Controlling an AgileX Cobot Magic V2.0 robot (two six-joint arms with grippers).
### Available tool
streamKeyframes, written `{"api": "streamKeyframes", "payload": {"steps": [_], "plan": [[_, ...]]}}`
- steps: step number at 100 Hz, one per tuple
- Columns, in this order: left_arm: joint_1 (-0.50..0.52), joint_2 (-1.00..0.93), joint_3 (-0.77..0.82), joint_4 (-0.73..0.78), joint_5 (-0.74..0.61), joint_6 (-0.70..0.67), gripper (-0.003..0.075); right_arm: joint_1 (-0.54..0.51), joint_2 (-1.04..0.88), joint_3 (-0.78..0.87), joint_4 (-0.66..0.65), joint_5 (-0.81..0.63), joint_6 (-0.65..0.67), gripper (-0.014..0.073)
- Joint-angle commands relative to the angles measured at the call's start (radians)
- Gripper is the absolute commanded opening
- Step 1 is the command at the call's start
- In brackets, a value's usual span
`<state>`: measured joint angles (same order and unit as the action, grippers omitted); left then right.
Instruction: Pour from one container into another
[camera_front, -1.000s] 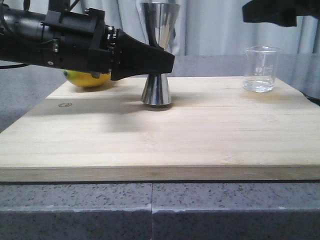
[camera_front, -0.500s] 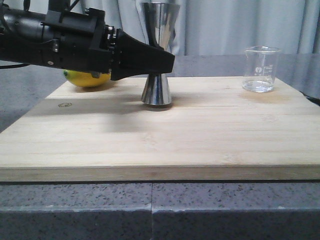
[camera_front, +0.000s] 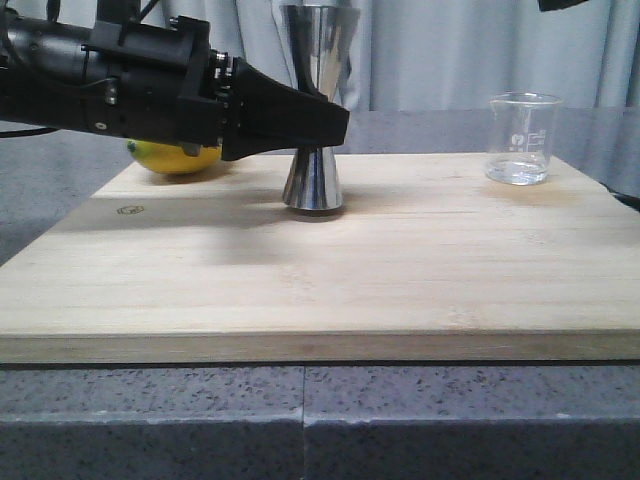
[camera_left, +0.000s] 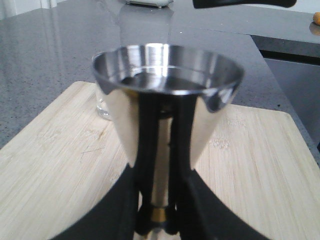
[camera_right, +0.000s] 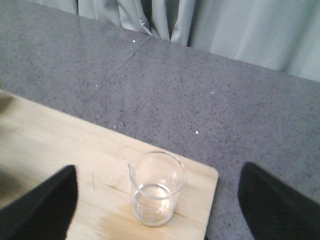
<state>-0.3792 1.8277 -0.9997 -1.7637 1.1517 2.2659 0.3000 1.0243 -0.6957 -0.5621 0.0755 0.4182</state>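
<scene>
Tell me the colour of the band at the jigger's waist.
Gold, on the steel jigger; clearest in the left wrist view.

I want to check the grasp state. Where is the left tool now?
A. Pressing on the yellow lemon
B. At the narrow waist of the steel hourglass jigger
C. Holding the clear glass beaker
B: the left tool has its black fingers on both sides of the gold-banded waist of the shiny steel hourglass jigger.

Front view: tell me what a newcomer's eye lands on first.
The left pincer first, big and black, closed around the waist of the tall steel jigger standing mid-board. Next, the clear glass beaker alone at the board's far right corner, a little liquid inside. A yellow lemon peeks from behind the arm.
</scene>
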Motion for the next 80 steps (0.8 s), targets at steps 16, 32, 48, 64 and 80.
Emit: {"api": "streamKeyframes", "payload": {"steps": [16, 32, 48, 64, 80], "plan": [[-0.010, -0.041, -0.027, -0.088, 0.106, -0.002, 0.0070, -0.103, -0.066, -0.036, 0.286, -0.027, -0.280, 0.0553], [-0.010, -0.041, -0.027, -0.088, 0.106, -0.002, 0.0070, -0.166, -0.130, 0.003, 0.354, -0.042, -0.280, 0.0551], [-0.010, -0.041, -0.027, -0.088, 0.106, -0.002, 0.0070, -0.166, -0.185, 0.135, 0.394, -0.228, -0.280, 0.0551], [-0.010, -0.041, -0.027, -0.088, 0.106, -0.002, 0.0070, -0.166, -0.210, 0.156, 0.357, -0.208, -0.280, 0.0550], [-0.010, -0.041, -0.027, -0.088, 0.106, -0.002, 0.0070, -0.166, -0.210, 0.156, 0.349, -0.209, -0.280, 0.0550]]}}
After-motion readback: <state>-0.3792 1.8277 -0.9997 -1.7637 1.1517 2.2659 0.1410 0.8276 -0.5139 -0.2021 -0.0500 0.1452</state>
